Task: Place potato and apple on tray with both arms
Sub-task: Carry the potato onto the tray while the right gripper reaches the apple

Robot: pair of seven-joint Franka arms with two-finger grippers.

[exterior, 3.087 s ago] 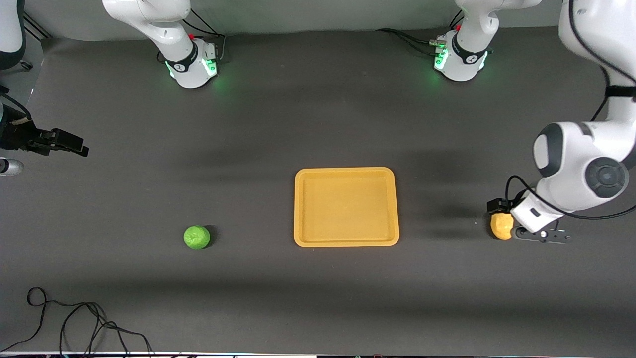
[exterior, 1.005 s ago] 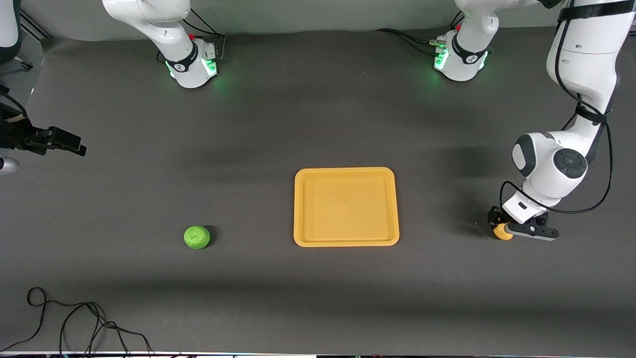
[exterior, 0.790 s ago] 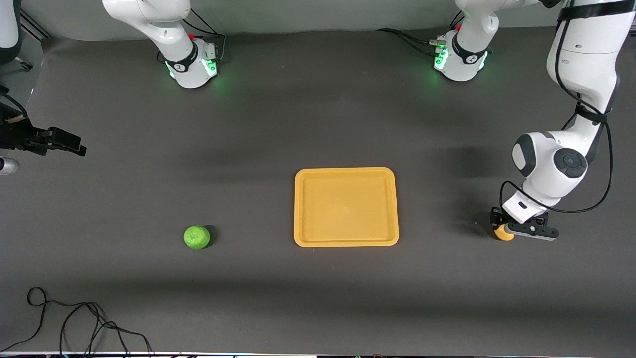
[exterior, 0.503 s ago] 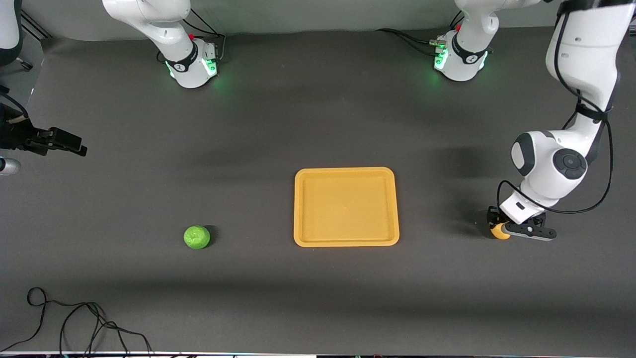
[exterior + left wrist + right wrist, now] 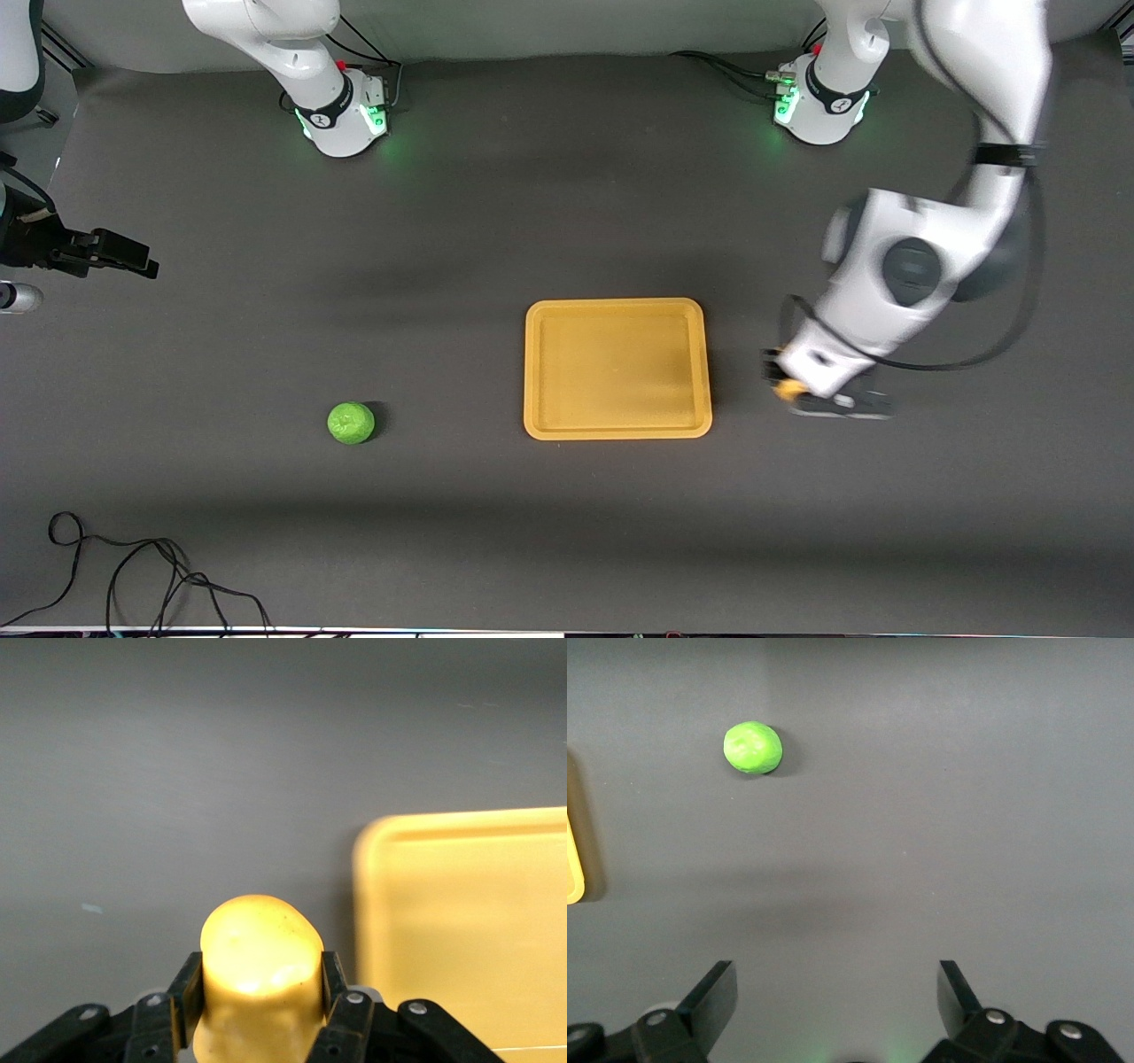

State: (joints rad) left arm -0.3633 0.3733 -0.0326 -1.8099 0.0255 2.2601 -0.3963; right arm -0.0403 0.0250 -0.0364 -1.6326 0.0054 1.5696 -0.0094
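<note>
My left gripper is shut on the yellow potato, held over the bare table just beside the orange tray, at its edge toward the left arm's end. In the left wrist view the potato sits squeezed between the two black fingers of that left gripper, with the tray's rim close by. The green apple lies on the table toward the right arm's end. My right gripper waits open at the table's edge; the right wrist view shows the right gripper empty, the apple some way off and a tray corner.
A loose black cable lies near the front edge at the right arm's end. The small silver piece at the table's edge by the right gripper is part of the right arm. Both arm bases glow green along the top.
The left gripper closed on the potato, lifted it off the table and swung it toward the tray. The right arm, apple and tray have stayed put.
</note>
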